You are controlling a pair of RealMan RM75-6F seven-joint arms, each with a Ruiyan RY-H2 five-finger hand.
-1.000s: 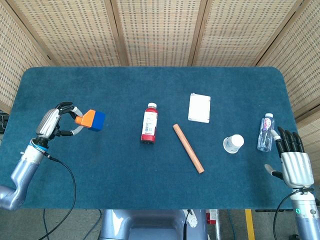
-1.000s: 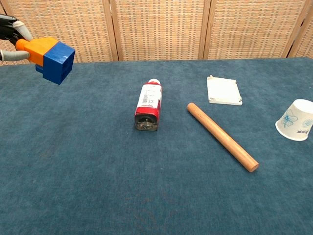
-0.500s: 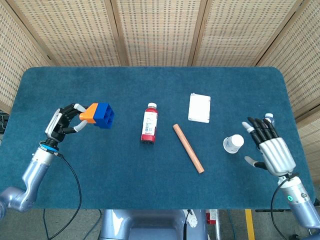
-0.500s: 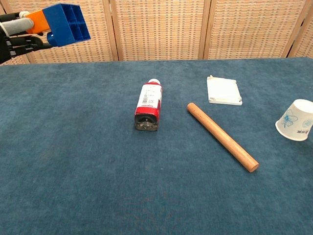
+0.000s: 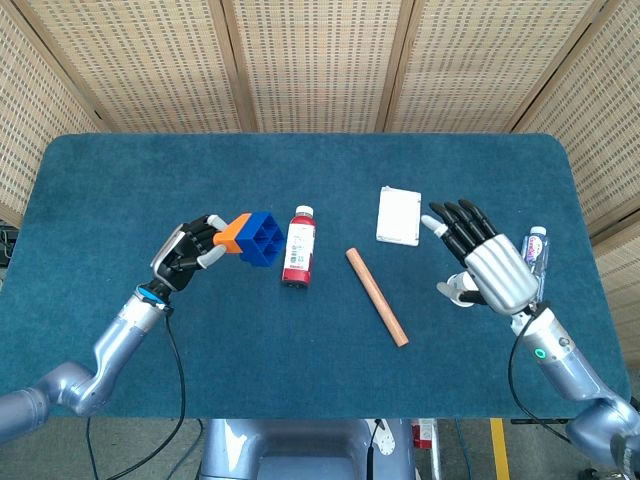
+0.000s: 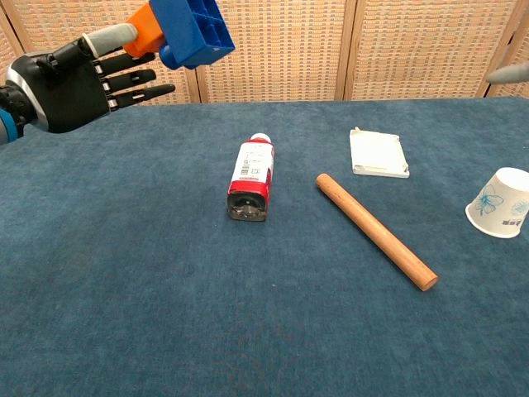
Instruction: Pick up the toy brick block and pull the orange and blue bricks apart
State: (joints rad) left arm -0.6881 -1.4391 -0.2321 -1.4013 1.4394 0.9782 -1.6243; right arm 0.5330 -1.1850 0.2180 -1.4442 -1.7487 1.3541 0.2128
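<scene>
The toy block is an orange brick [image 5: 234, 233] joined to a blue brick [image 5: 261, 238], and it is off the table. My left hand [image 5: 188, 256] holds it by the orange end, with the blue end pointing right towards the red bottle. The chest view shows the orange brick [image 6: 147, 30] and blue brick [image 6: 192, 28] high at the top left, above my left hand [image 6: 68, 83], whose other fingers are stretched out. My right hand [image 5: 487, 268] hovers open at the right with fingers spread and nothing in it. Only a fingertip of it [image 6: 507, 74] shows in the chest view.
A red drink bottle [image 5: 297, 246] lies at the table's middle, just right of the block. A wooden rod [image 5: 376, 296] lies diagonally beside it and a white flat box [image 5: 399, 215] sits behind. A paper cup [image 6: 500, 203] stands and a small water bottle [image 5: 536, 256] lies at the right.
My left hand has carried the joined block up and to the right, close to the red bottle. My right hand has risen and moved left, now covering the cup in the head view.
</scene>
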